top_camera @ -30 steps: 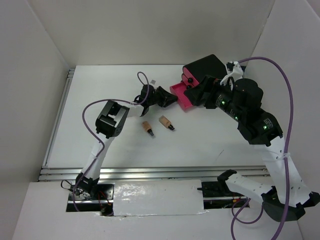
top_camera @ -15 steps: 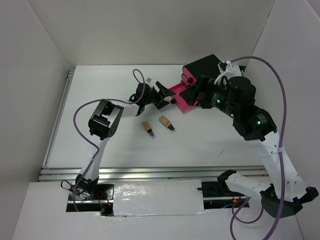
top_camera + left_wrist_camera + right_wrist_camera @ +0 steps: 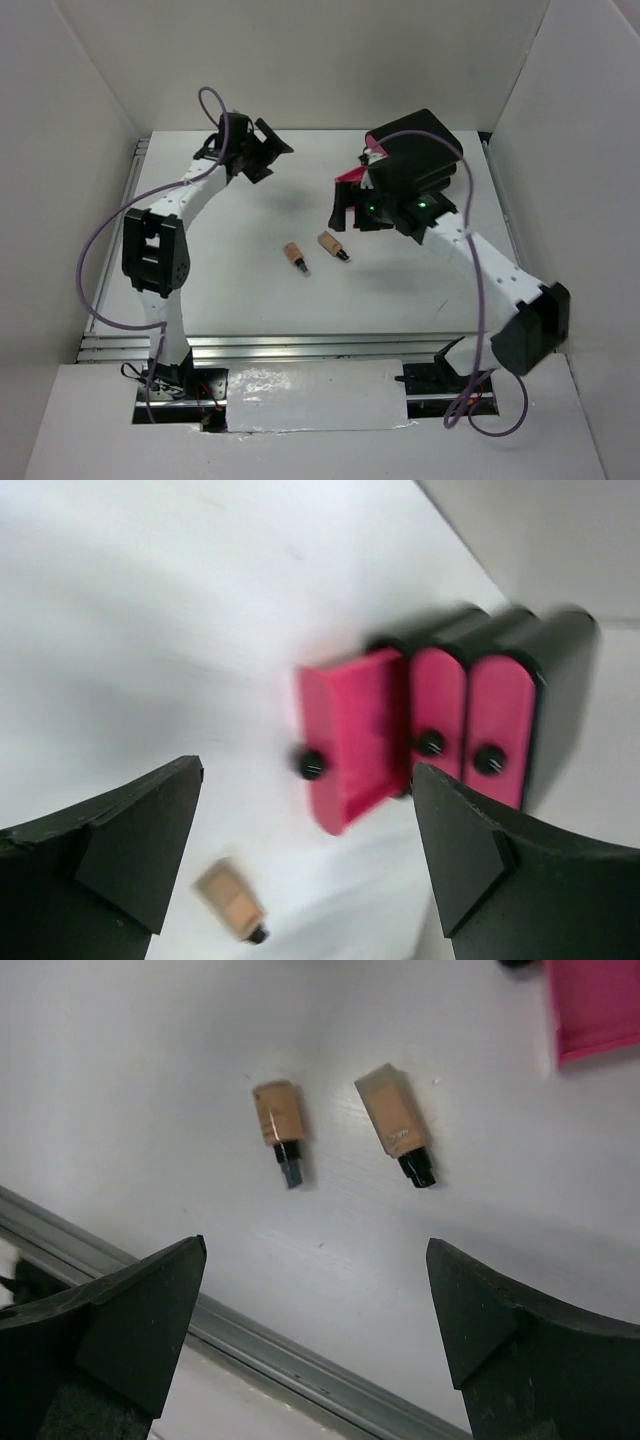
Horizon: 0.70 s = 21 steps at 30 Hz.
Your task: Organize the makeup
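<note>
Left hand (image 3: 305, 772): jaws spread wide, nothing held, raised at the upper left of the overhead view. Its camera looks down on the box (image 3: 525, 680), where one pink drawer (image 3: 350, 742) stands pulled out.

Right hand (image 3: 316, 1247): equally wide open and empty, hovering above bottle A (image 3: 278, 1112) and bottle B (image 3: 392, 1110). Both lie flat and apart on the bench (image 3: 220, 290) at the centre of the overhead view. B is the one nearer the drawer. No compacts or sachets are in view.

Step in hand, as judged: stowing the bottles. The next move calls for the right hand to descend over one bottle, jaws across its body, close, then carry it to the open drawer.
</note>
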Motion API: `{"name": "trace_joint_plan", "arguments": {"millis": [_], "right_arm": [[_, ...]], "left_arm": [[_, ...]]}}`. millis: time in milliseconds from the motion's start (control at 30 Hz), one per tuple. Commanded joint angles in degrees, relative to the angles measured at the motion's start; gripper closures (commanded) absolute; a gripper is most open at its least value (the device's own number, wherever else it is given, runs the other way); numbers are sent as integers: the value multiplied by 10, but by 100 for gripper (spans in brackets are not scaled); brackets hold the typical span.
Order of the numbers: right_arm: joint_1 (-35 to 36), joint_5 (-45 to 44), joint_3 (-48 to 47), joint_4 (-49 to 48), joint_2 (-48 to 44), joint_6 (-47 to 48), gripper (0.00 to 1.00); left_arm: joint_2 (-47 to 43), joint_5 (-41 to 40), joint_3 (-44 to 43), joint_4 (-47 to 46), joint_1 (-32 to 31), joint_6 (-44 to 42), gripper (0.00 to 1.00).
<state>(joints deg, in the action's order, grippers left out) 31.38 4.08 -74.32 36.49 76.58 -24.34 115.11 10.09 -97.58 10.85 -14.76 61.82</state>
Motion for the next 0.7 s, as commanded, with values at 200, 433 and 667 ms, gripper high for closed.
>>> {"name": "trace_joint_plan", "arguments": {"millis": [200,433,667], "right_arm": [[69,-94,-62,14,193,118,1],[69,-122,-140,30,330,149,8],[66,-123,-181,41,408,146,26]], "left_arm": [[-196,-129,88,323,26,-185,1],[-287,-95,196,340,26,-231,1],[-318,-83,224,340,31,-251,1]]}}
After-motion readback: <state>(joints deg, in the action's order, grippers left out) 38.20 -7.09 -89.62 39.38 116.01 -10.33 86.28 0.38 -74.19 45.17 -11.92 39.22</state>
